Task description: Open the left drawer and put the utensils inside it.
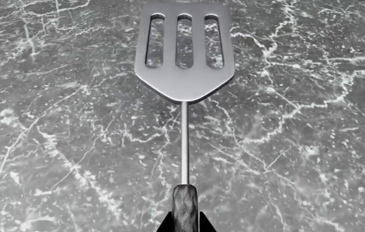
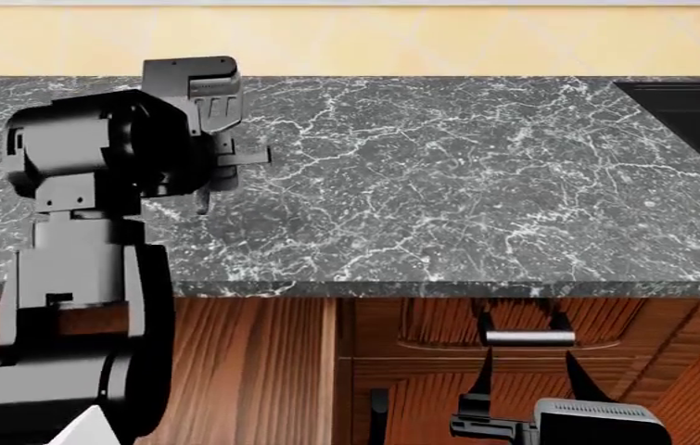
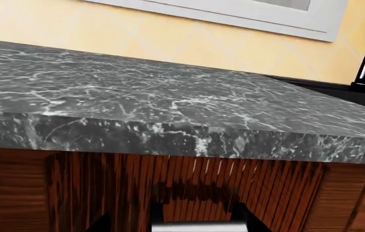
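Left gripper (image 1: 185,227) jaws pinch the textured handle of the slotted spatula (image 1: 184,55), blade hanging flat above the marble countertop (image 2: 449,185). Right gripper (image 2: 526,338) jaws are open and empty, short of the silver bar handle (image 2: 529,338) of the closed right-hand cabinet front. Drawer looks out from under the counter edge (how far is unclear). Fork not seen. Risks: the thin handle pivoting in the pinch; the bar slipping free if the right jaws are loose.
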Robot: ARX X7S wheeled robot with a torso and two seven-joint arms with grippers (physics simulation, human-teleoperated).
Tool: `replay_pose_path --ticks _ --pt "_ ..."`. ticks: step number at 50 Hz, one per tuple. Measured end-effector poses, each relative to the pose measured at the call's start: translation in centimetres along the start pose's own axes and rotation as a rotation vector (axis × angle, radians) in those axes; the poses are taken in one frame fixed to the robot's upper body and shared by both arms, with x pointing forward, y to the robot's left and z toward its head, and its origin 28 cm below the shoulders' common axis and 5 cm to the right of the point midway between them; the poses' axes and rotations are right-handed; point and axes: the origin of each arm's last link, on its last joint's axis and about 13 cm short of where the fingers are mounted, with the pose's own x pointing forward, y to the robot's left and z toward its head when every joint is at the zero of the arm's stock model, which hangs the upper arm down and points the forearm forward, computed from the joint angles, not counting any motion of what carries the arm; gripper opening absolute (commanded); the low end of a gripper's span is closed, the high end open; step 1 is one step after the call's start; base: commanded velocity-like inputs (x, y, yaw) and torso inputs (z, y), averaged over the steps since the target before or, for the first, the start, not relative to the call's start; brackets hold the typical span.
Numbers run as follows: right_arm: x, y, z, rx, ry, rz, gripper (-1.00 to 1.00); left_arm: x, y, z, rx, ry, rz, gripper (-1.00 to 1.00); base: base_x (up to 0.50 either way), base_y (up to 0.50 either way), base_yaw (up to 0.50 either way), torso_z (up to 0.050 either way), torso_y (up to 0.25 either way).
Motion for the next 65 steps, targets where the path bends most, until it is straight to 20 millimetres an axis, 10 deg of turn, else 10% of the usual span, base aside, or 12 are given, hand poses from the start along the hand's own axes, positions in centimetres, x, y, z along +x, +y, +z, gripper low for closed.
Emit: replay_pose_path --ticks 40,65 --pt "0.0 0.0 0.0 0.0 0.0 0.0 1.0 -11.8 2.7 -4.7 0.016 -0.055 -0.017 -1.0 0.0 0.0 0.0 0.0 0.0" --pt "0.0 0.0 0.0 0.0 0.0 0.0 1.0 -19.8 8.1 -12.7 0.034 0.009 -0.172 -1.0 0.0 0.0 0.0 0.0 0.0"
